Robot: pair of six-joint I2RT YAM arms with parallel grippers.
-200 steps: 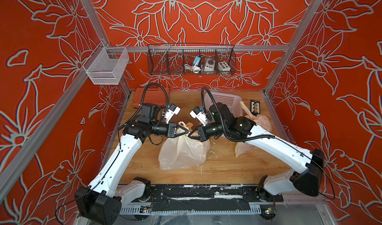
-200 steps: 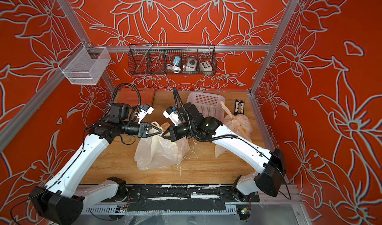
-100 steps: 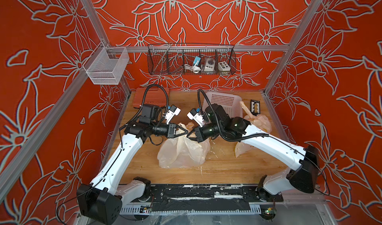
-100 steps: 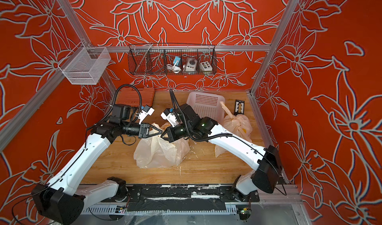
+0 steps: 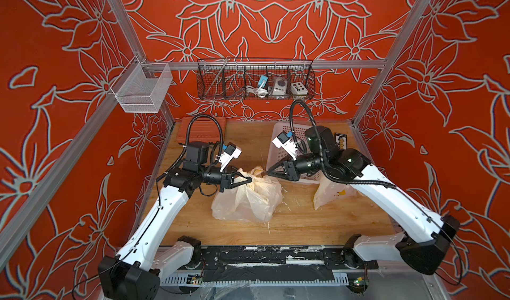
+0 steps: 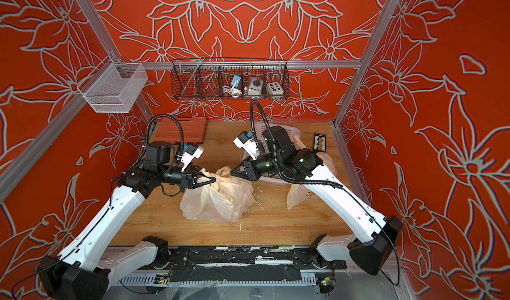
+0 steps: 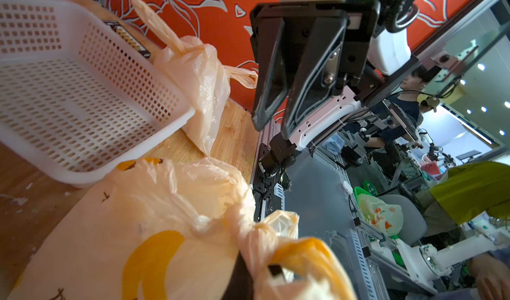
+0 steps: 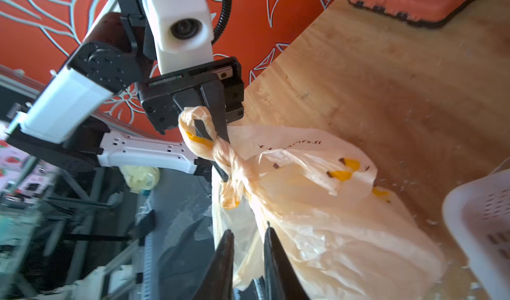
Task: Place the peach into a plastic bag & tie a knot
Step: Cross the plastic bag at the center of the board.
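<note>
Knot (image 8: 231, 160) in left claw (image 8: 224, 174): clear from wrist and top views.

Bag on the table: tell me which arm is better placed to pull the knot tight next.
Left, probably. The left gripper is shut on the twisted handle of the bag and can pull at once. The right gripper is open, off the bag, and would need to grasp first.

Red floral walls (image 5: 248, 22), aluminium frame rails (image 5: 345, 64), bare wooden tabletop (image 5: 303, 224).
</note>
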